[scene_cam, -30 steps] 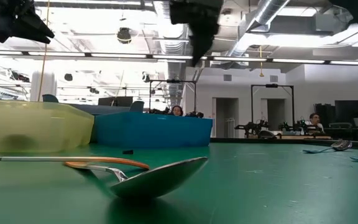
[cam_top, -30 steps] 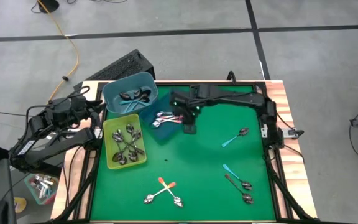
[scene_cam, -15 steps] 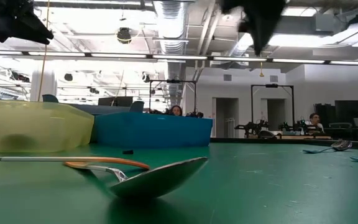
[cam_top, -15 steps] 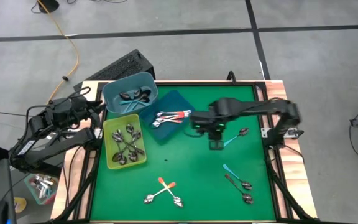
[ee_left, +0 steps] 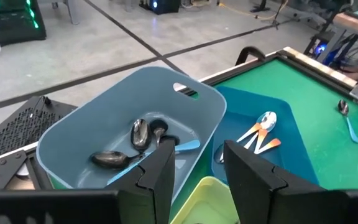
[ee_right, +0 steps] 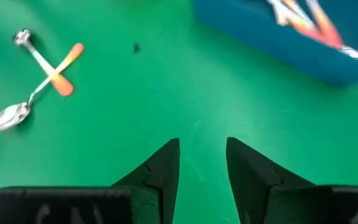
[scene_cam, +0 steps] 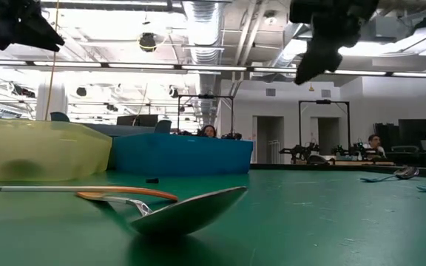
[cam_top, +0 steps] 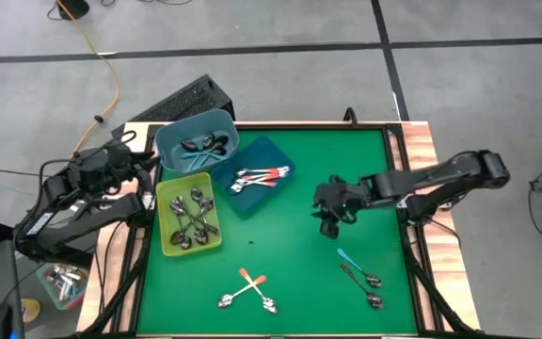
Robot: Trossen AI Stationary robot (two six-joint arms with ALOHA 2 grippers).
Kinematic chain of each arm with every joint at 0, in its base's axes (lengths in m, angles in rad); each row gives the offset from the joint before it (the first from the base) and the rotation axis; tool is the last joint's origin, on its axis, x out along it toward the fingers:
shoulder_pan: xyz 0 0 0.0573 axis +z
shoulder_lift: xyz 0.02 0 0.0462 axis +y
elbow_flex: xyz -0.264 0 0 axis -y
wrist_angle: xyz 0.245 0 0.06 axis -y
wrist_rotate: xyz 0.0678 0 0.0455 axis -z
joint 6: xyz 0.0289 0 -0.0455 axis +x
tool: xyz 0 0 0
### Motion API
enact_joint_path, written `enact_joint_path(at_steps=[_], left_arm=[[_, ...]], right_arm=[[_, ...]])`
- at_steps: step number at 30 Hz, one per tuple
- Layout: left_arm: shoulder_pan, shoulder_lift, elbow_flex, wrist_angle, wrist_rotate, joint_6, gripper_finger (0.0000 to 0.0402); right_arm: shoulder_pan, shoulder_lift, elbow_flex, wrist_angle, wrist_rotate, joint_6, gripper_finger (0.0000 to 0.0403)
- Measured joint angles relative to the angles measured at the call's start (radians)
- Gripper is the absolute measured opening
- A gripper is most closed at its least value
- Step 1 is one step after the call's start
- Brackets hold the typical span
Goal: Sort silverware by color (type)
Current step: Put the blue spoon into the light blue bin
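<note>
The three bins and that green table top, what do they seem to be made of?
The light blue bin looks like smooth moulded plastic: rounded corners and a cut-out handle slot. The yellow-green bin seems thin, slightly see-through plastic. The dark teal tray is probably matte plastic too. The green table top looks like a matte mat or felt, though its weave can't be made out.

You have three bins to count, a light blue tub (cam_top: 196,141), a dark blue tray (cam_top: 257,179) and a yellow-green bin (cam_top: 188,217), two orange-handled spoons (cam_top: 250,282) crossed on the green tabletop (cam_top: 290,254), and two arms, each with one claw.
</note>
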Motion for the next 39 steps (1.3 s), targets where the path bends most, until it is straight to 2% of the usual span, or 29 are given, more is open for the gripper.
enact_joint_path(at_steps=[4, 8, 14, 19, 23, 25, 30, 34, 39], left_arm=[[0.000, 0.000, 0.000, 0.008, -0.001, -0.009, 0.0122], [0.000, 0.000, 0.000, 0.006, 0.007, -0.012, 0.0122], [0.000, 0.000, 0.000, 0.001, 0.008, -0.012, 0.0122], [0.000, 0.000, 0.000, -0.005, 0.009, -0.012, 0.0122], [0.000, 0.000, 0.000, -0.006, 0.006, -0.012, 0.0122], [0.000, 0.000, 0.000, -0.006, 0.004, -0.012, 0.0122], [0.000, 0.000, 0.000, -0.006, 0.002, -0.012, 0.0122], [0.000, 0.000, 0.000, -0.010, 0.001, -0.012, 0.0122], [0.000, 0.000, 0.000, -0.010, 0.001, -0.012, 0.0122]], right_arm=[[0.048, 0.078, -0.041, 0.228, -0.001, -0.004, 0.0141], [0.081, 0.202, -0.032, 0.309, -0.001, -0.049, 0.0141], [0.104, 0.374, -0.012, 0.283, -0.008, -0.046, 0.0141], [0.106, 0.426, 0.014, 0.188, 0.015, 0.031, 0.0134], [0.109, 0.387, 0.014, 0.122, 0.021, 0.025, 0.0132], [0.108, 0.347, 0.012, 0.032, 0.035, 0.023, 0.0132], [0.091, 0.223, -0.025, -0.167, 0.170, 0.062, 0.0132], [0.051, 0.098, -0.107, -0.304, 0.274, 0.287, 0.0132], [-0.004, -0.059, -0.267, -0.358, 0.282, 0.670, 0.0134]])
